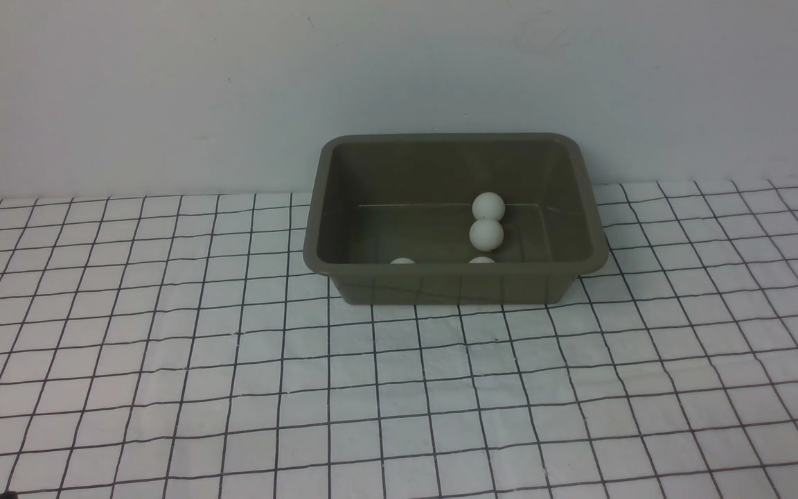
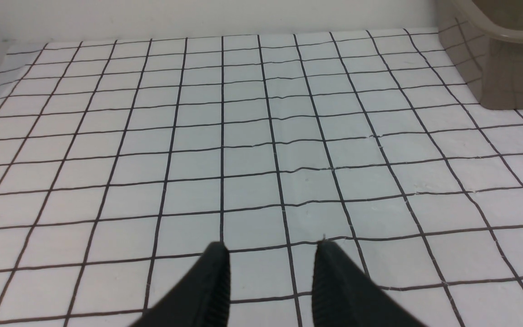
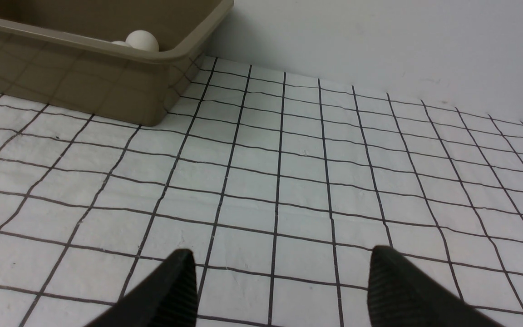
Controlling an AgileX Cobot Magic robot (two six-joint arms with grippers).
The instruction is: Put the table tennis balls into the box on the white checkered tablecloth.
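Note:
The olive-grey box (image 1: 454,284) stands on the white checkered tablecloth (image 1: 233,388) at the back centre. Several table tennis balls lie inside it: two in full view, one (image 1: 488,206) behind the other (image 1: 486,235), and two (image 1: 402,261) (image 1: 481,260) mostly hidden behind the near wall. No ball shows on the cloth. My left gripper (image 2: 271,247) is open and empty, low over bare cloth, with the box (image 2: 506,77) far off to its side. My right gripper (image 3: 282,259) is wide open and empty over bare cloth; the box corner (image 3: 107,86) and a ball (image 3: 142,41) show ahead.
A plain white wall (image 1: 163,90) rises just behind the box and the back edge of the cloth. The cloth is slightly wrinkled. Only the tips of my grippers reach into the front view.

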